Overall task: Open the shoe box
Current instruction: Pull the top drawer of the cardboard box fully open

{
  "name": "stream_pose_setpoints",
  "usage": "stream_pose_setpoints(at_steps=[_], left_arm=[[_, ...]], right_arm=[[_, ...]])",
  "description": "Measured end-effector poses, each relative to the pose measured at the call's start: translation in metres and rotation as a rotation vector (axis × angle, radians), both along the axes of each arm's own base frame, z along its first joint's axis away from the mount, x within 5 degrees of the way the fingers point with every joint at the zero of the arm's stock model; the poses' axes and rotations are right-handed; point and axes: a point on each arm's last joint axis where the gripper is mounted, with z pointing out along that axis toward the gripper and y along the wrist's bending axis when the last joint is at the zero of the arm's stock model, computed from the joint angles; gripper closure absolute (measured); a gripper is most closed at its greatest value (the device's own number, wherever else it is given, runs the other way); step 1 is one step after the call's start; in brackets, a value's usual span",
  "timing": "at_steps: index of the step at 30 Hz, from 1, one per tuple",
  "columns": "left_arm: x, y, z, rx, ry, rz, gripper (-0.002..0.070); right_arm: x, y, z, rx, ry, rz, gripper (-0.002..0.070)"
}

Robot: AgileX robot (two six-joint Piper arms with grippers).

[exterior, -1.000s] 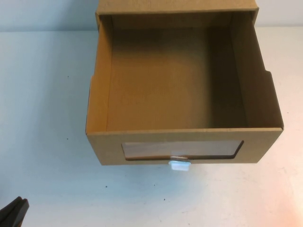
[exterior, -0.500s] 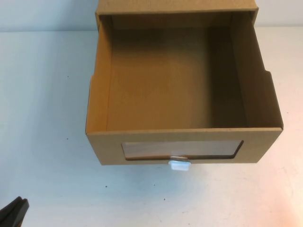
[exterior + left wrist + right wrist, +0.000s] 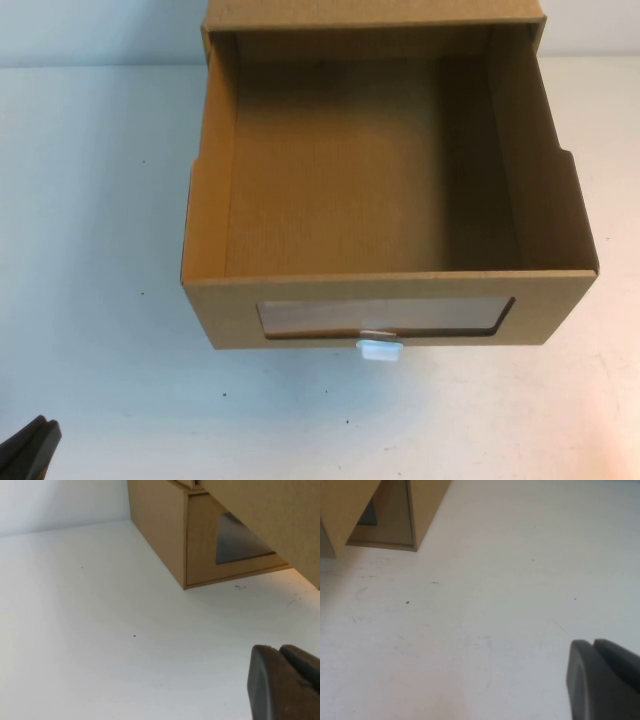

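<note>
**Two tools pressed together, shoe box drawer slid out**

I have the shoe box [image 3: 390, 160] toward the far side of the white tabletop [image 3: 90, 250], a little right of centre. It is the drawer kind. The outer sleeve [image 3: 375, 12] sits at the far edge of my high view. The inner drawer [image 3: 205, 200] is slid out of it toward the near side, so its top is open and I look straight down on its brown cardboard floor. The drawer's near front panel carries a wide clear window [image 3: 385, 316]. A small white pull tab [image 3: 379, 348] sticks out from the middle of that panel's lower edge, over the tabletop.

The left tool [image 3: 277, 652] is low at the near left corner of the tabletop, well apart from the box. From the high camera I get only a dark tip of it. On its wrist camera its two dark fingers [image 3: 262, 685] lie pressed together with just a thin seam between them, pinching nothing. The box's near left corner lies ahead of it across the tabletop.

The right tool [image 3: 594, 645] is out of my high view. Its wrist camera shows its fingers [image 3: 582, 685] pressed together as well, holding nothing, over the tabletop. The near right corner of the box is well apart from it.
</note>
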Motion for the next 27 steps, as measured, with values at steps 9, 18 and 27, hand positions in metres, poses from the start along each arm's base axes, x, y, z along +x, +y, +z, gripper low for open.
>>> stream_pose_setpoints(at_steps=[9,18,27], left_arm=[[0.0,0.0,0.0,0.006,-0.002,0.0,0.068],[-0.001,0.011,0.008,0.047,-0.139,0.137,0.068],[-0.001,0.019,0.001,0.019,-0.042,0.295,0.068]], right_arm=[[0.0,0.0,0.0,0.0,0.0,0.0,0.0689],[0.0,0.0,0.0,0.0,0.0,0.001,0.069],[0.0,0.0,0.0,0.0,0.0,0.001,0.0689]])
